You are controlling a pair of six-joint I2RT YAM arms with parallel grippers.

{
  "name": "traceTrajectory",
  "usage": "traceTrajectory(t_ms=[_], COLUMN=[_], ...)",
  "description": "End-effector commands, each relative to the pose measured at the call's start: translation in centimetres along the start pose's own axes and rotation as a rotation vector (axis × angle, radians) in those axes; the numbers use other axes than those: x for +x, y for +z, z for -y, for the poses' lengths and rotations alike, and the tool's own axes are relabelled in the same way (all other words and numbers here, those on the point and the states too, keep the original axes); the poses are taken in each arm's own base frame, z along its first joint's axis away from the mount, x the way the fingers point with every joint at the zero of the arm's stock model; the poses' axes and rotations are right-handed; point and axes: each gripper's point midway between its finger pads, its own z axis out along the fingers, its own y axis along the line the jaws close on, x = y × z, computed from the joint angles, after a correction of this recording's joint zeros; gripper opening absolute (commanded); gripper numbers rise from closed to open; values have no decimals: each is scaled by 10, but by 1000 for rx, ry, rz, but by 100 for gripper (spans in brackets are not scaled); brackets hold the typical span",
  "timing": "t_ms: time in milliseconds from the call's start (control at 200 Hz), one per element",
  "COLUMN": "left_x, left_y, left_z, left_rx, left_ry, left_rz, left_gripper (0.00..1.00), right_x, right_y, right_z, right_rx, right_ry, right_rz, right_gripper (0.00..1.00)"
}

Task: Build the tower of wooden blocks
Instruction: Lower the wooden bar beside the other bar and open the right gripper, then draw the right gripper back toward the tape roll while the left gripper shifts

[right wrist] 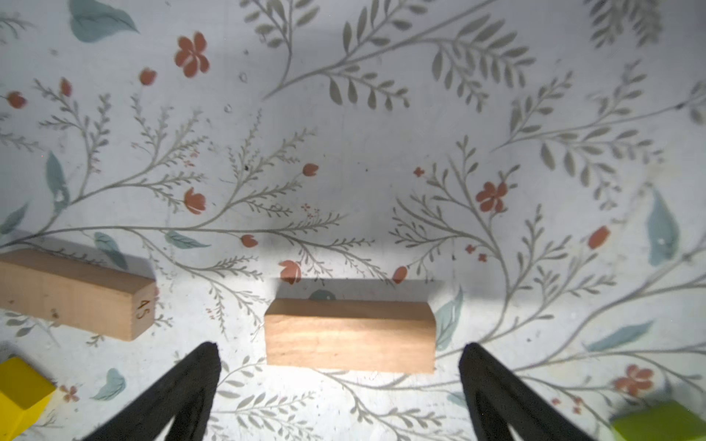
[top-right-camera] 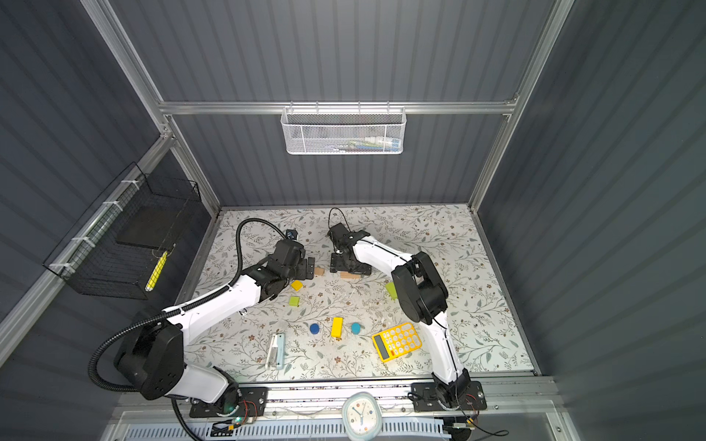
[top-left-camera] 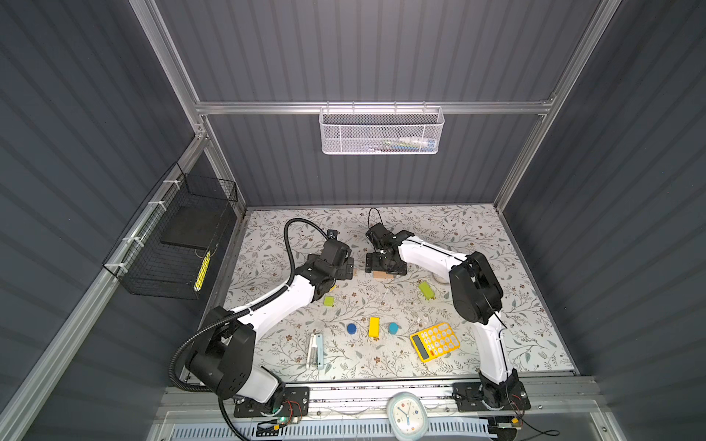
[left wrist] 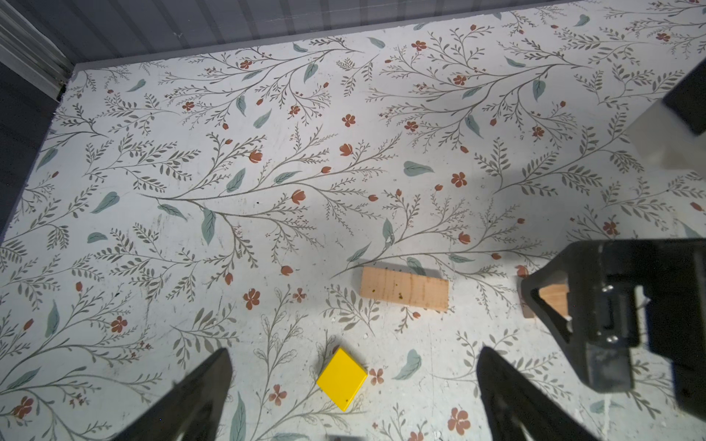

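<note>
Below right fingers [right wrist: 187, 385] | tan bar [top-left-camera: 380, 274] part-hidden from above | fingers spread

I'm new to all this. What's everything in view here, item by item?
tan wooden bars: two, tan, far middle, apart
yellow cube: one, yellow, near the tan bars
lime-green cube: one, lime-green, left of centre
lime-green bar: one, lime-green, right of centre
yellow bar: one, yellow, between the cylinders
blue cylinders: two, blue, near middle
calculator: one, yellow, white keys, near right
stapler: one, white and pale blue, near left
mesh basket: one, white, back rail
wire basket: one, black, left wall
clock: one, white face, front edge
table: one, floral, underneath everything
left gripper: one, black, jaws open, by yellow cube
right gripper: one, black, jaws open, over a tan bar
</note>
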Motion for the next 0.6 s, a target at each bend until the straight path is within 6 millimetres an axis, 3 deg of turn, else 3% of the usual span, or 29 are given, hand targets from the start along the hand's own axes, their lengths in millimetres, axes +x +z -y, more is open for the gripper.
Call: traceTrajectory(t_ms=[0,140,275,435,595], left_x=[-5,-6,-5,-5,1], left_y=[-9,-12,-13,-15,-12], left_z=[-5,-6,-7,-8,-5], left_rx=[-14,-17,-18,-29,-9], left_ry=[17,24,38,55,52], left_rz=[14,17,7,-25,-41], left_gripper=[100,100,100,100,100], right_x=[-18,-34,-56,-80,-86], right_y=[-36,-64,-107,-164,-204], right_z=[1,0,-1,12,22], right_rx=[3,-29,-86,-157,-322], right_ry=[-10,-12,-21,24,104], right_rz=[69,130,229,382,484], right_gripper=[99,99,99,99,99])
